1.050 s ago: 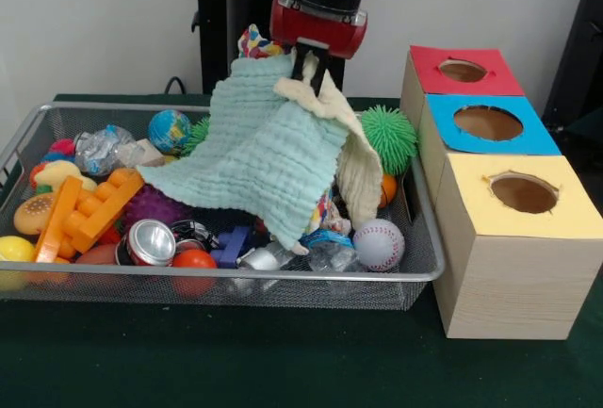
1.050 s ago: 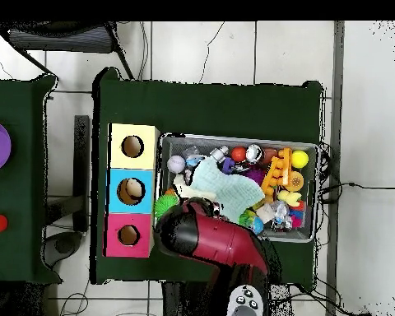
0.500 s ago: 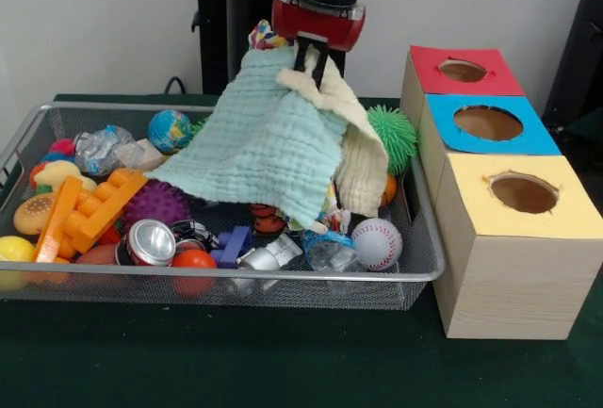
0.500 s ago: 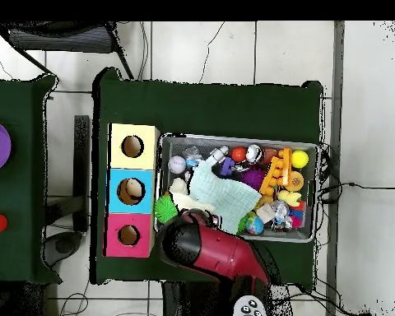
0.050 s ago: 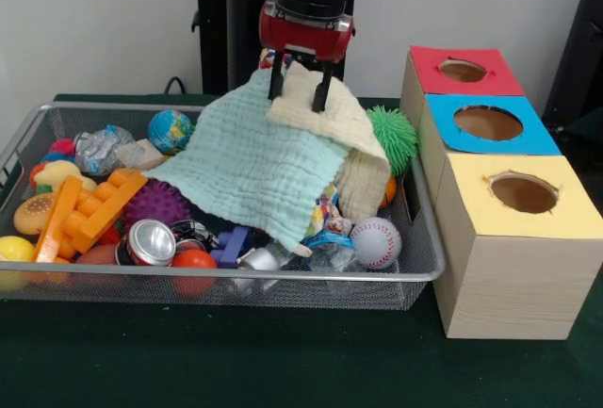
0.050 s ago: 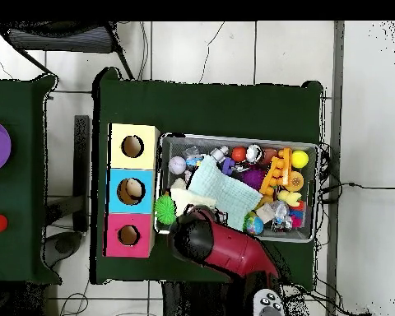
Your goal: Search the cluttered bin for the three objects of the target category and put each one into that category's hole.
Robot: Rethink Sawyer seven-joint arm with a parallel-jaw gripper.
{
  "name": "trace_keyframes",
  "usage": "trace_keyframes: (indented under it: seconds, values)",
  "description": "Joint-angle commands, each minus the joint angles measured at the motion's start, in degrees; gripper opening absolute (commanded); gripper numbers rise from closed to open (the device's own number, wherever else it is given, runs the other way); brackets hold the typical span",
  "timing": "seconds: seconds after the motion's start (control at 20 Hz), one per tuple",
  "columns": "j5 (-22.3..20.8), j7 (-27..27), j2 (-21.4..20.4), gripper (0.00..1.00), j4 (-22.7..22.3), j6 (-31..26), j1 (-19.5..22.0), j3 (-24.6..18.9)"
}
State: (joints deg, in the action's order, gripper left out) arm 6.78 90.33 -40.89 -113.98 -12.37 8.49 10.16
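Here, the end effector (image 5: 300,90) spreads wide over the cream cloth (image 5: 332,123), near the bin (image 5: 415,257) edge.

Setting: robotics lab. A green-covered worktop (image 6: 209,107) is standing on a pale tiled floor (image 6: 201,49) with cables (image 6: 357,186) trailing across it. A wire bin (image 5: 415,271) of mixed toys is sitting beside a three-hole sorting box (image 5: 509,267). A plain white wall (image 5: 94,22) is showing behind.
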Motion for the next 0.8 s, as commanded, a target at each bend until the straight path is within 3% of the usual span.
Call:
trace_keyframes:
  seconds: [0.05, 0.4, 0.8]
  values:
    - [-0.38, 8.74, 1.90, 1.00, -1.14, 3.16, 3.10, -8.39]
    - [-0.60, 8.90, 0.75, 1.00, -1.71, 3.07, 5.54, -9.72]
    - [-0.55, 7.16, -7.57, 1.00, -2.97, -8.63, 4.07, -6.06]
